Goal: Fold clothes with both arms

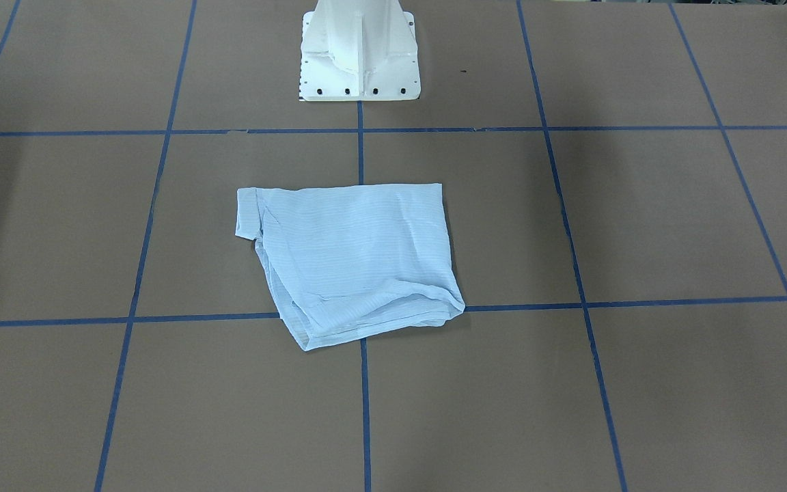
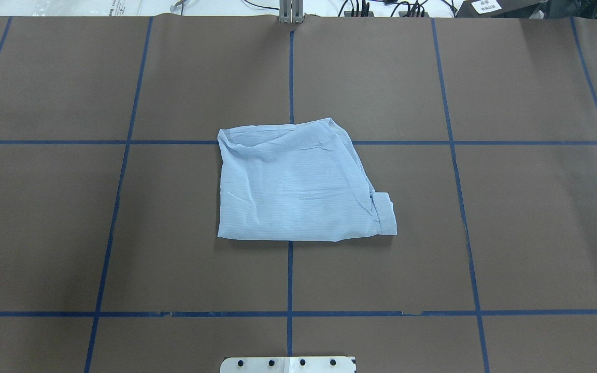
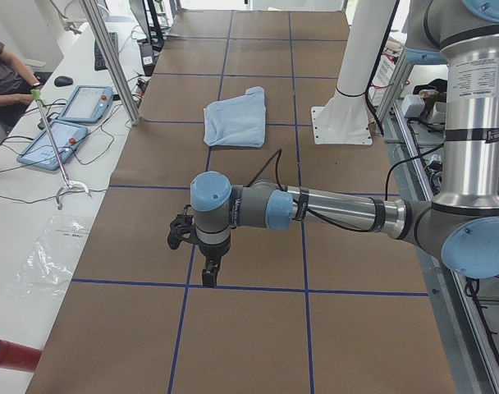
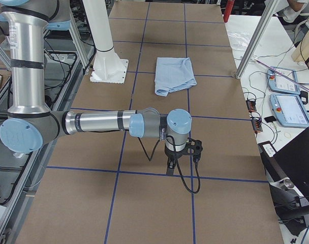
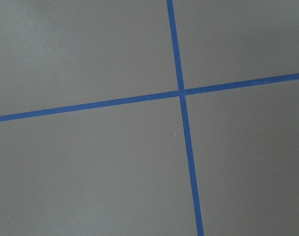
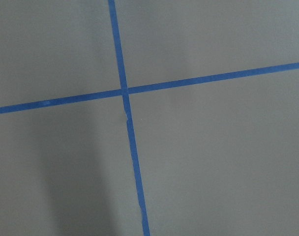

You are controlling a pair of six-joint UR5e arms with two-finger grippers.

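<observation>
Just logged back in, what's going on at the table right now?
Nothing is being handled. The pale blue shirt lies folded into a compact bundle near the middle of the table, untouched. The left end effector and the right end effector hang over bare table at opposite ends, far from it. Whether either is open or shut cannot be told.

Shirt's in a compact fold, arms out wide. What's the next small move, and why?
Probably just stay parked: the shirt lies folded at mid-table, and the left gripper and right gripper hang over the table far from it.
</observation>
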